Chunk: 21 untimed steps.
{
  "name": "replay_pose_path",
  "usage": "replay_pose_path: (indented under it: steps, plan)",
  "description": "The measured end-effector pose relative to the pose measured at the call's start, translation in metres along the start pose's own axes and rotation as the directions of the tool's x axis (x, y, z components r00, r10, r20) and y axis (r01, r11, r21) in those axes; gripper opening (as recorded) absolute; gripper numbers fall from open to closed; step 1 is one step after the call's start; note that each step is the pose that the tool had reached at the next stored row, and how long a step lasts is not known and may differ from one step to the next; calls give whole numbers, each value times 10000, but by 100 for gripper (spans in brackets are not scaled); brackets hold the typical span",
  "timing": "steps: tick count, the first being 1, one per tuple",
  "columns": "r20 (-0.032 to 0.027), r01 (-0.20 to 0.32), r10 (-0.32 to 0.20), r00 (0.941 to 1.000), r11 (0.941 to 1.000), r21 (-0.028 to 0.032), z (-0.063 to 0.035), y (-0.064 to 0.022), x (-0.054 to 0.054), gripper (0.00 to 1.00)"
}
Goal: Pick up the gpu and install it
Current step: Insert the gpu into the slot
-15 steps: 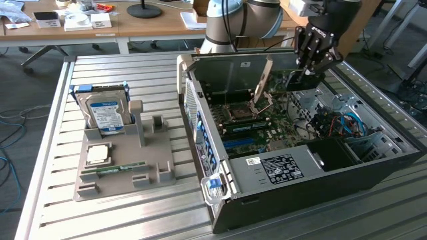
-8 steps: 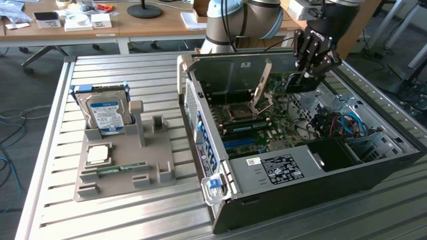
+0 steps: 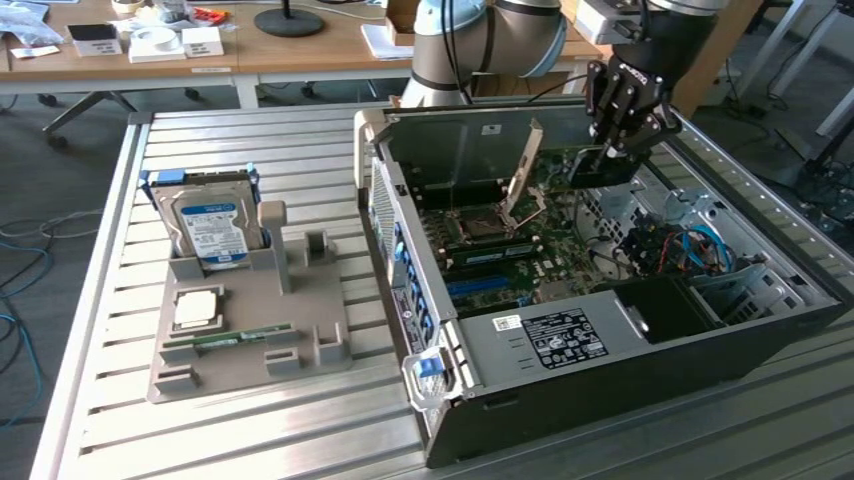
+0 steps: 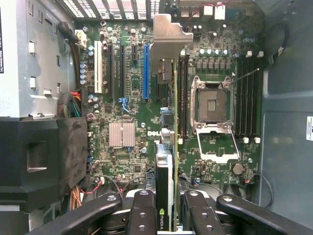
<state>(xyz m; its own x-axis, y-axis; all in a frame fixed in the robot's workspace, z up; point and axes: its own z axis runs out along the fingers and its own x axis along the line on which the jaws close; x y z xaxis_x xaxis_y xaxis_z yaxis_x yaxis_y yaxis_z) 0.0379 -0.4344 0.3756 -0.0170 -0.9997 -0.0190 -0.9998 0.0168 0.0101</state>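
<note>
My gripper (image 3: 621,135) hangs over the open computer case (image 3: 534,400), shut on the gpu (image 3: 594,168). The gpu is a black card held upright above the motherboard (image 3: 534,255). In the wrist view I see the gpu (image 4: 168,147) edge-on between the two black fingers (image 4: 142,215), with its silver end bracket (image 4: 168,34) at the far end. It hovers over the board between the blue expansion slot (image 4: 145,73) and the CPU socket (image 4: 212,105). I cannot tell whether the card touches the board.
A grey fixture (image 3: 247,330) on the slatted metal table (image 3: 200,440) holds a hard drive (image 3: 214,225) with a blue-white label, a slim RAM stick (image 3: 227,338) and a CPU chip (image 3: 198,307). Inside the case are a grey power supply (image 3: 667,310) and loose cables (image 3: 681,250).
</note>
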Motion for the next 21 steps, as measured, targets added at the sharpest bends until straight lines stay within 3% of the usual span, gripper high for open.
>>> replay_pose_path:
  steps: [5, 21]
  plan:
    - [3, 1, -1, 10000, 10000, 0, 18, 0, 0, 27]
    - [1, 0, 0, 10000, 10000, 0, 204, 17, 4, 27]
